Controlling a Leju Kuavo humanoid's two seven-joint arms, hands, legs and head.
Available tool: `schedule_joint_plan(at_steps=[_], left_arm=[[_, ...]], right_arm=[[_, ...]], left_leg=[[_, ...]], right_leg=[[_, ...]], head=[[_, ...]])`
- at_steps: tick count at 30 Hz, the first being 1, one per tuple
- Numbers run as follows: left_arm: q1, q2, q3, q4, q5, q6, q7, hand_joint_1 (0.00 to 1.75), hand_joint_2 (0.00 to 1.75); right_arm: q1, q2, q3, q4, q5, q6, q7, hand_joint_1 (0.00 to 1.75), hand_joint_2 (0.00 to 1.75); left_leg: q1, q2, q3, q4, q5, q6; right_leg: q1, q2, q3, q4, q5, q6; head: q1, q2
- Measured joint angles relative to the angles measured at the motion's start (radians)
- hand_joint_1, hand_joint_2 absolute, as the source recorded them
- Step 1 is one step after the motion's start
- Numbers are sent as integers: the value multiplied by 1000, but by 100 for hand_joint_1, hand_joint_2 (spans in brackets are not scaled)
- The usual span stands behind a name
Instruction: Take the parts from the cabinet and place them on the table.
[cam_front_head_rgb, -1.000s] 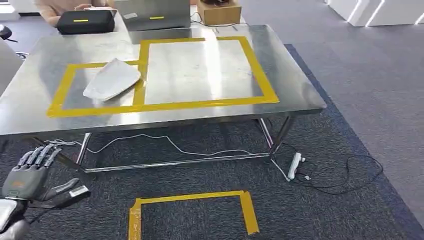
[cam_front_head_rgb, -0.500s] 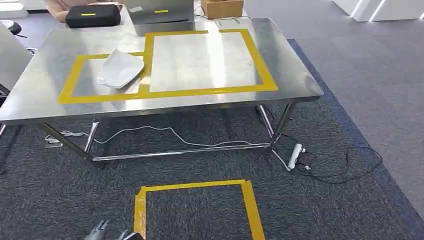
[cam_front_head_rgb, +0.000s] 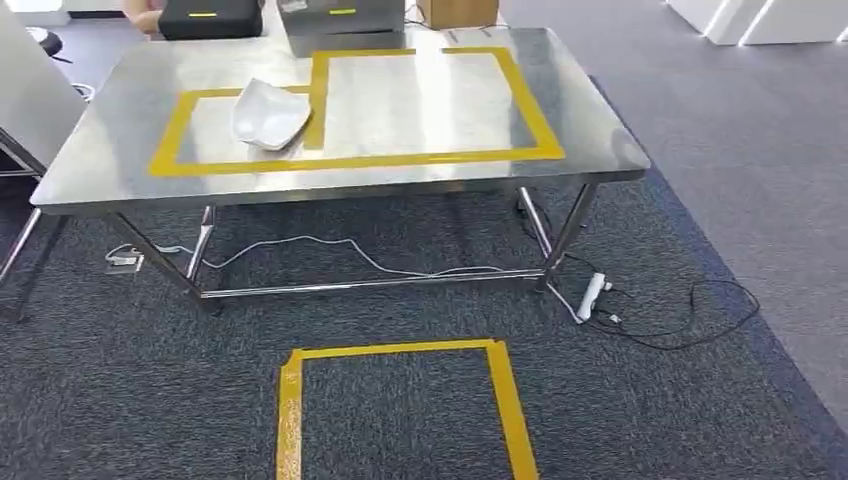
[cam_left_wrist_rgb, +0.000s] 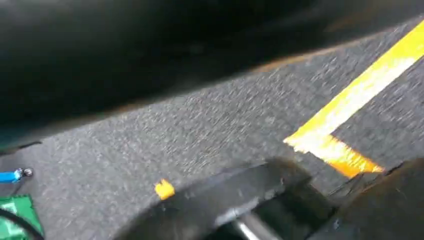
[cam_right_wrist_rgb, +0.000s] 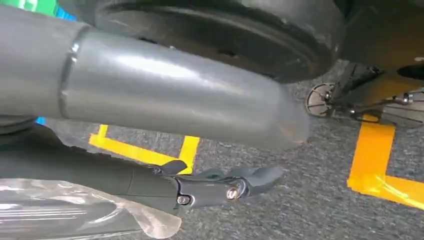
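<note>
From the head view we see a white part (cam_front_head_rgb: 270, 113) lying on the steel table (cam_front_head_rgb: 100, 160), in the left taped rectangle with one edge over the yellow line, and a taped square (cam_front_head_rgb: 400, 350) on the carpet in front of the table. The right wrist view gives us the right hand (cam_right_wrist_rgb: 200, 187), its dark fingers stretched out along a piece of clear plastic (cam_right_wrist_rgb: 75, 212) above the carpet. We cannot tell whether it grips the plastic.
</note>
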Motion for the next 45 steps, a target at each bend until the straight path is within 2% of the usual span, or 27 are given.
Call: schedule_joint_plan(at_steps=[3,4,5,6,8,10,11,14,15,18,19,20,21,23,24,26,29,30,32,34,35,37,38,39,41,42,45], left_arm=[[-1,-10,3,2,-3,3,7,0,0],[-1,-14,4,3,-5,5,7,0,0],[-1,-16,6,5,-6,6,7,0,0],[-1,-18,8,5,-6,6,7,0,0],[-2,-20,8,5,-12,6,7,0,0],[-5,-22,8,5,-13,6,7,0,0],[-4,-23,9,5,-13,6,7,0,0],[-2,-23,9,9,-16,6,7,0,0],[-2,-23,10,13,-17,7,8,0,0],[-1,-23,10,13,-24,6,10,0,0],[-1,-23,10,14,-24,6,10,0,0],[-2,-23,10,14,-24,6,9,0,0],[-2,-23,10,14,-24,6,10,0,0],[-3,-23,10,14,-27,6,10,0,0],[-3,-23,10,14,-27,6,9,0,0],[-6,-23,10,14,-31,6,9,0,0],[-7,-24,10,15,-36,6,9,0,0],[-5,-27,10,16,-36,5,10,0,0],[-6,-27,9,16,-38,3,9,0,0],[-6,-29,9,16,-39,3,9,0,0],[-6,-29,10,16,-39,3,10,0,0],[-6,-29,10,16,-39,3,9,0,0],[-6,-29,10,16,-39,1,8,0,0],[-6,-29,10,16,-39,-2,6,0,0],[-8,-27,10,16,-39,-4,4,0,0],[-7,-25,10,16,-39,-4,4,0,0],[-4,-23,10,17,-37,0,8,0,0]], right_arm=[[2,0,0,0,0,2,2,0,0],[1,0,0,1,1,3,4,0,0],[2,0,0,1,1,5,4,0,0],[1,0,0,1,2,7,5,0,0],[-1,-1,0,1,3,7,5,0,0],[-5,-1,0,1,3,7,7,0,0],[-8,-1,0,1,3,8,6,0,0],[-6,-1,0,2,4,8,6,0,0],[-9,-2,0,3,4,8,7,0,0],[-3,-2,0,3,5,8,8,0,0],[-2,-2,0,3,5,9,8,0,0],[-3,-1,0,3,5,9,8,0,0],[-4,-1,0,3,5,9,8,0,0],[-5,-2,0,3,6,8,8,0,0],[-5,-1,0,3,6,8,8,0,0],[-6,-1,0,3,7,8,8,0,0],[-6,-1,0,3,7,8,8,0,0],[-3,-2,0,5,7,7,8,0,0],[-3,-2,0,5,7,7,8,0,0],[-3,-2,0,5,7,6,8,0,0],[-3,-2,0,5,7,6,8,0,0],[-3,-2,0,5,7,6,6,0,0],[-4,-3,0,5,6,6,6,0,0],[-4,-3,0,5,6,6,6,0,0],[-8,-3,0,5,6,6,4,0,0],[-10,-3,0,5,6,6,3,0,0],[-9,-4,0,5,6,5,3,0,0]], left_leg=[[-3,0,-44,0,35,16],[-4,0,-62,1,50,16],[-5,0,-80,1,63,14],[-5,0,-99,3,77,12],[-4,1,-130,4,103,5],[-10,-3,-144,9,124,-7],[-10,-2,-149,11,138,-12],[-7,-2,-155,-1,175,-31],[-2,-5,-167,6,153,-35],[-2,-4,-189,176,-61,-46],[-2,-4,-194,255,-96,-47],[-2,-4,-192,309,-95,-47],[-2,-4,-178,329,-61,-45],[-6,-5,-97,257,17,-32],[-10,-5,-34,175,25,-22],[-17,-5,67,8,-35,-4],[-25,-5,55,-14,-33,4],[-14,0,43,-25,-14,12],[-17,3,15,-24,9,25],[-17,4,-20,-23,38,25],[-17,5,-37,-21,53,23],[-16,8,-81,-15,83,18],[-14,8,-104,-9,96,13],[-11,8,-124,-2,107,7],[-17,5,-142,19,123,-5],[-19,7,-145,21,136,-13],[-12,7,-151,12,167,-29]], right_leg=[[0,10,-49,176,-176,6],[0,11,-58,245,-201,8],[0,11,-54,282,-191,8],[0,11,-31,282,-148,9],[-2,11,66,177,-67,9],[-1,14,226,-32,-97,4],[-1,19,256,-107,-126,-6],[5,17,222,-84,-107,-25],[0,8,206,-82,-94,-35],[6,1,160,-78,-57,-52],[9,-2,143,-74,-45,-53],[11,-4,125,-68,-34,-53],[14,-6,111,-58,-24,-54],[20,-6,65,-38,-4,-53],[21,-6,45,-29,4,-52],[25,-5,25,-17,18,-45],[17,-7,9,-19,54,-22],[16,-3,0,-14,47,-18],[13,8,-22,51,-67,-8],[11,10,-49,195,-176,1],[10,10,-54,253,-182,5],[5,10,-18,272,-98,12],[2,10,24,232,-50,15],[-2,10,82,161,-32,18],[-6,16,238,-53,-107,22],[-4,18,233,-77,-134,-4],[-2,12,204,-63,-105,-39]], head=[[10,0],[13,0],[13,0],[13,0],[14,0],[18,0],[17,1],[15,0],[13,0],[1,0],[0,0],[-1,0],[-2,0],[-1,0],[-2,0],[0,0],[0,0],[-2,0],[5,0],[9,0],[10,0],[11,0],[10,0],[10,0],[21,0],[18,0],[19,0]])
